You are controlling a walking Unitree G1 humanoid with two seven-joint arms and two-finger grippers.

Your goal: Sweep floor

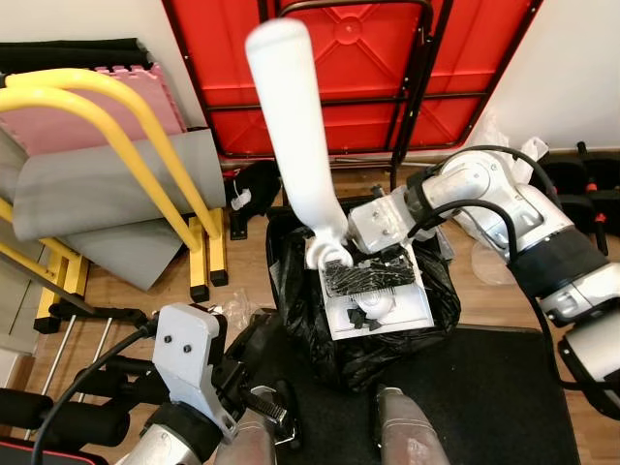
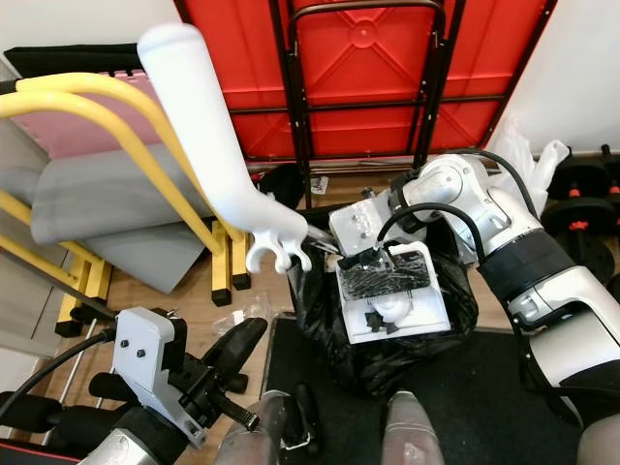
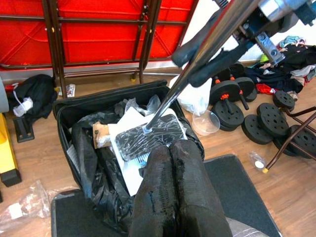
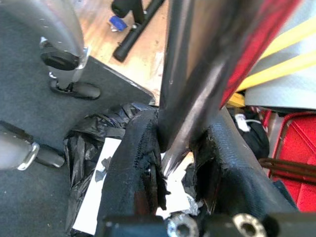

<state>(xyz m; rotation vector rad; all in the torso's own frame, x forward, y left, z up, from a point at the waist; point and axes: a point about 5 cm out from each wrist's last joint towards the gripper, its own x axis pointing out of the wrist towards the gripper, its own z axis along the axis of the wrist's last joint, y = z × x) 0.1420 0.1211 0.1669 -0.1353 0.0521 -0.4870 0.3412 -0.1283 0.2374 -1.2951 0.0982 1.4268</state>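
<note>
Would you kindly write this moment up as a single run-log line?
phase: emptying over bin | right gripper: shut on brush handle | brush head: above black bin bag | left gripper: shut, idle

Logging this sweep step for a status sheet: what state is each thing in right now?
Dustpan: tilted over the bin, holding scraps.
Bin bag: open, black liner spread wide.
Right gripper: shut on the metal pole.
Left gripper: shut, holding nothing.
Red folding table: folded, leaning against the wall.
White handle: upright, rising from the dustpan.
</note>
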